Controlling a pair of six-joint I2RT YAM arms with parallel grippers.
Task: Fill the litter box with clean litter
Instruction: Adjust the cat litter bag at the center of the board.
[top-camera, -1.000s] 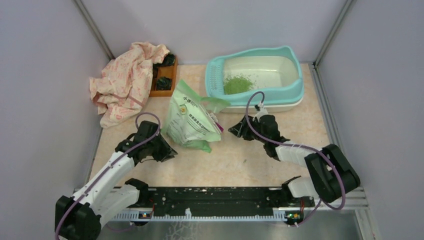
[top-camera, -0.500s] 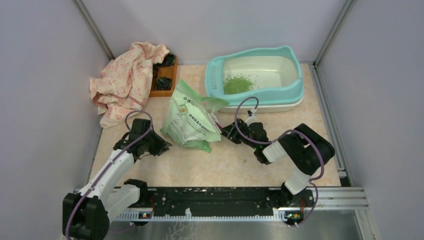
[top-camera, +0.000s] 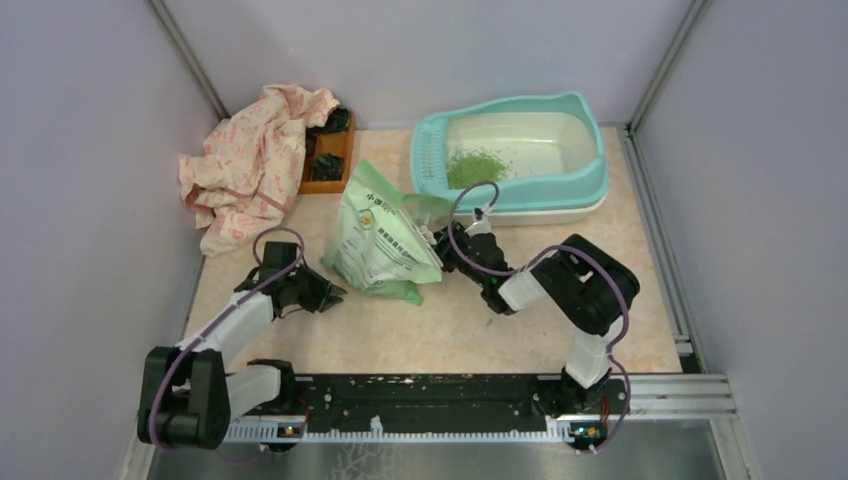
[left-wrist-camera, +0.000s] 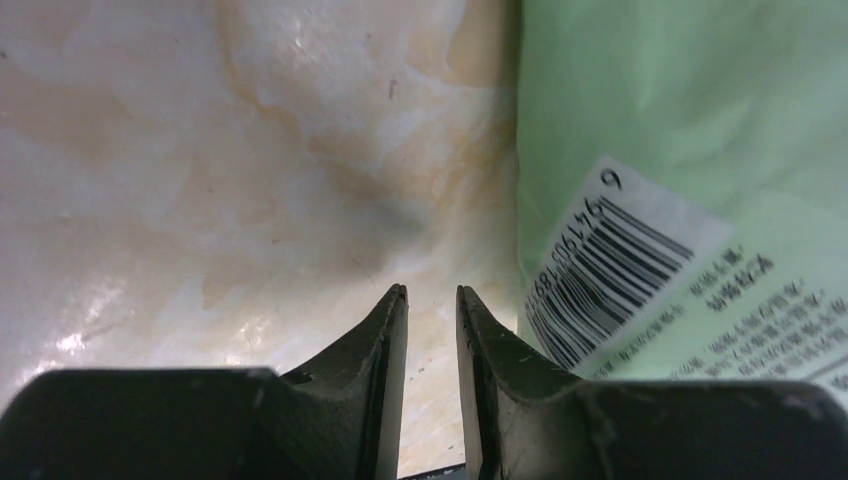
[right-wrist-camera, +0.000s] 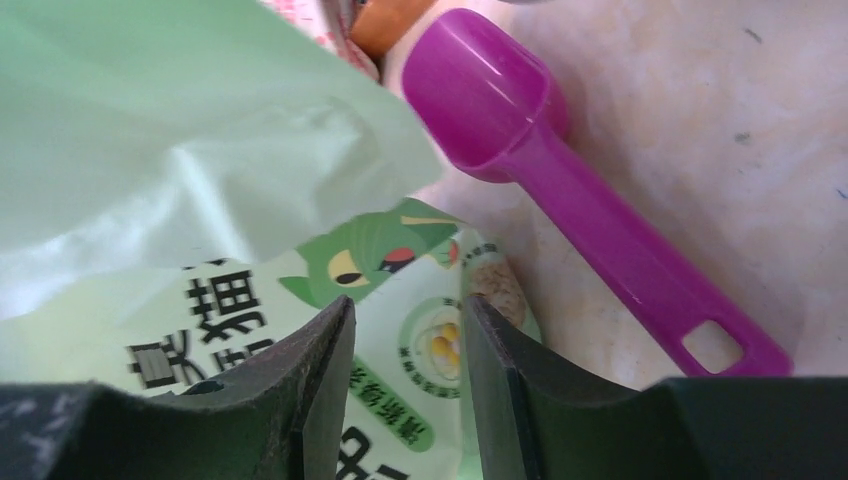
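Much of what I work around is half hidden. From above, my right pincer (top-camera: 437, 241) and its wrist cover nearly all of the purple scoop (right-wrist-camera: 560, 190). Only my right wrist camera shows it, lying flat on the table (top-camera: 470, 330) with its bowl tucked against a fold of the pale green bag (top-camera: 385, 245) and the slotted end of its handle in view just above my finger. That pincer stands moderately apart over the bag's printed face with nothing between the jaws, though I cannot tell whether the tips touch the plastic. My left pincer (left-wrist-camera: 430, 292) is narrow, a thin slit with only bare tabletop showing through it. The bag's edge with its barcode label (left-wrist-camera: 610, 265) lies just right of my finger, touching or not I cannot say. The litter box (top-camera: 592, 180) sits in the far right corner, its long side close to the back wall. The clean litter (top-camera: 475, 166) is a small green heap in the basin just beside the perforated ledge, and the rest of the basin is bare cream. The bag's upper flap reaches the box's near wall, and contact there is unclear. At far left a pink cloth (top-camera: 250, 165) drapes over part of a wooden tray (top-camera: 335, 148) whose dark contents I cannot make out. Open tabletop lies in front of the bag between my two arms, and more to the right of my right elbow up to the side wall.
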